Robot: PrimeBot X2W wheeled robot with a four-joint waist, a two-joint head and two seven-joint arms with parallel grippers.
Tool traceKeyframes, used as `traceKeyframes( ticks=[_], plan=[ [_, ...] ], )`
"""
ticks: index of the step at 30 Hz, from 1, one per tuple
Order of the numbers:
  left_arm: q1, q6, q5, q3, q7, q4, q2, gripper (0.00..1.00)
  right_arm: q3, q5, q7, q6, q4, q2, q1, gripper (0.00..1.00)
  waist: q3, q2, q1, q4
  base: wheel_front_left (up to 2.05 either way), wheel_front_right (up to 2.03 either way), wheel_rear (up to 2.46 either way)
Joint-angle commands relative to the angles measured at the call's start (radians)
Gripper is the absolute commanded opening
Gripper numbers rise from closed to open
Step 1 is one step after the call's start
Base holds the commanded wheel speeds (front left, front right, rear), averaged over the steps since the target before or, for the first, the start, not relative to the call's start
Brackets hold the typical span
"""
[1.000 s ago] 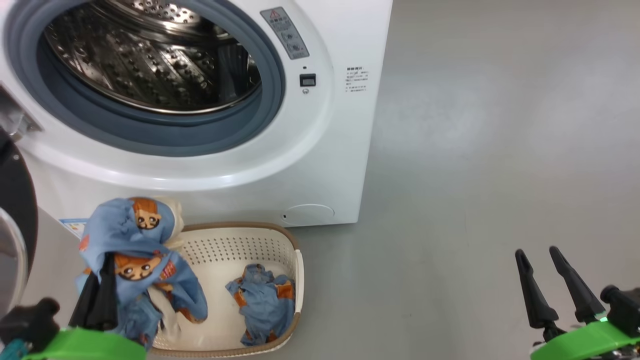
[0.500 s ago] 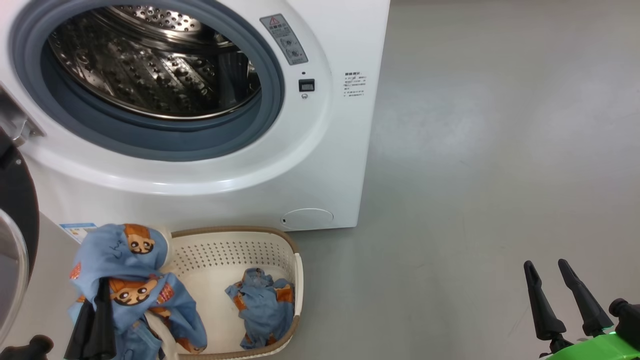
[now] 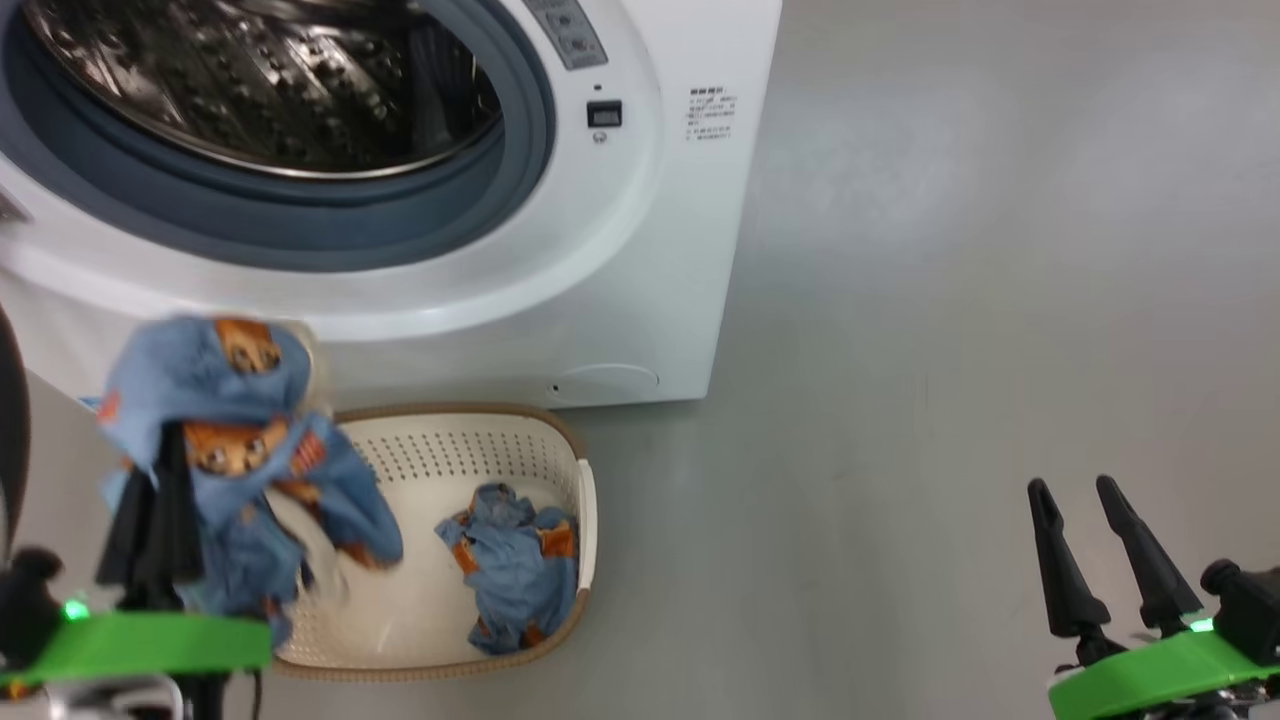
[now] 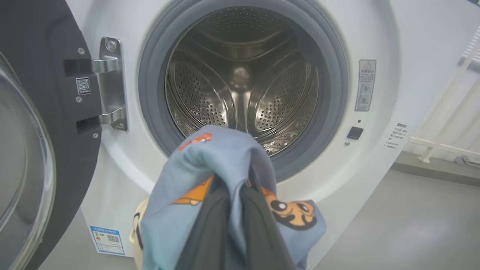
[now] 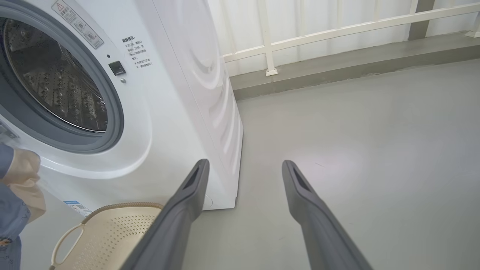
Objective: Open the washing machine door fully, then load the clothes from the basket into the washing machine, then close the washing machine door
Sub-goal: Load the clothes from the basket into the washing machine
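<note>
On a grey floor (image 3: pixel 950 300) before the open washing machine (image 3: pixel 660 250), the left gripper (image 3: pixel 172 445) clamps blue clothes (image 3: pixel 200 380) above the basket (image 3: pixel 470 440); the right gripper (image 3: pixel 1070 485) holds its jaws wide, empty.

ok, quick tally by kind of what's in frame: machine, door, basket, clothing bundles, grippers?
washing machine: 1
washing machine door: 1
basket: 1
clothing bundles: 2 (held bundle, bundle in basket)
grippers: 2 (left gripper, right gripper)
total: 7
</note>
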Motion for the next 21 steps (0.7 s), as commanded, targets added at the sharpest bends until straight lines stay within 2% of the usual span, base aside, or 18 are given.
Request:
traceKeyframes(
  ticks=[1, 3, 11, 21],
  plan=[
    [-0.120, -0.002, -0.008, 0.037, -0.007, -0.018, 0.045, 0.00, 0.024, -0.007, -0.005, 0.002, -0.030, -0.004, -0.047, 1.00, 0.077, 0.0000, 0.0000, -0.008, 0.00, 0.00, 0.00],
    [-0.153, -0.002, -0.012, 0.038, -0.007, -0.016, 0.050, 0.00, 0.026, -0.008, -0.005, 0.002, -0.031, -0.001, -0.056, 1.00, 0.093, 0.0000, 0.0000, -0.010, 0.00, 0.00, 0.00],
    [-0.458, -0.002, -0.021, 0.014, -0.007, 0.066, 0.121, 0.00, 0.041, -0.016, -0.005, 0.002, -0.040, 0.026, -0.129, 1.00, 0.213, 0.0000, 0.0000, -0.039, 0.00, 0.00, 0.00],
    [-0.818, -0.002, -0.086, -0.063, -0.007, 0.352, 0.209, 0.00, 0.081, -0.019, -0.005, 0.002, -0.044, 0.068, -0.214, 1.00, 0.333, 0.0000, 0.0000, -0.109, 0.00, 0.00, 0.00]
  ],
)
